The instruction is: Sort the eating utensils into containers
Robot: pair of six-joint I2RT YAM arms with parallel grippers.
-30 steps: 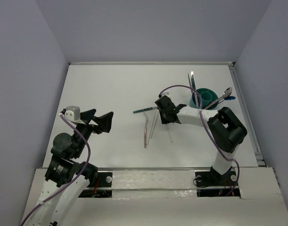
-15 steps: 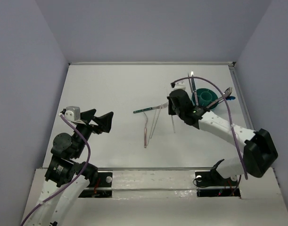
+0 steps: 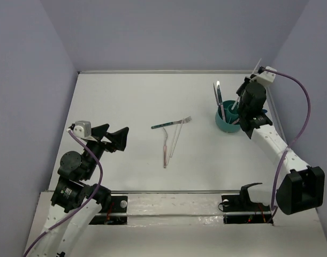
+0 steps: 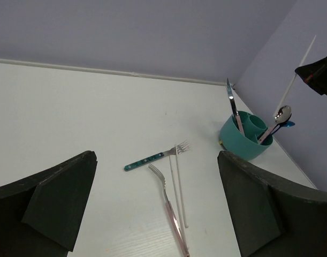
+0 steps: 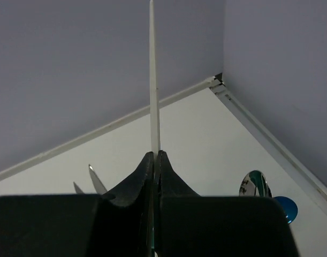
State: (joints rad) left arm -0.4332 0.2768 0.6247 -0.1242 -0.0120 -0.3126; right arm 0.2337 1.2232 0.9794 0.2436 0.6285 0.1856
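Note:
My right gripper [image 3: 243, 97] is shut on a white chopstick [image 5: 153, 80] and holds it tilted over the teal cup [image 3: 226, 124] at the right rear. The stick's lower end reaches down to the cup's rim [image 4: 239, 143]. The cup holds two silver knives [image 4: 234, 107], a silver spoon [image 4: 281, 114] and a blue spoon [image 4: 288, 125]. A teal-handled fork [image 3: 170, 124], a pink-handled fork [image 3: 164, 150] and two more white chopsticks [image 3: 176, 140] lie on the table's middle. My left gripper [image 3: 112, 136] is open and empty at the left, well away from them.
The white table [image 3: 126, 101] is boxed in by grey-blue walls. A raised rail [image 3: 277, 128] runs along its right edge, close to the cup. The back wall's edge [image 5: 99, 131] shows in the right wrist view.
My right arm has lifted one white chopstick from the table's middle and swung it right and back to the cup. The left arm has not moved.

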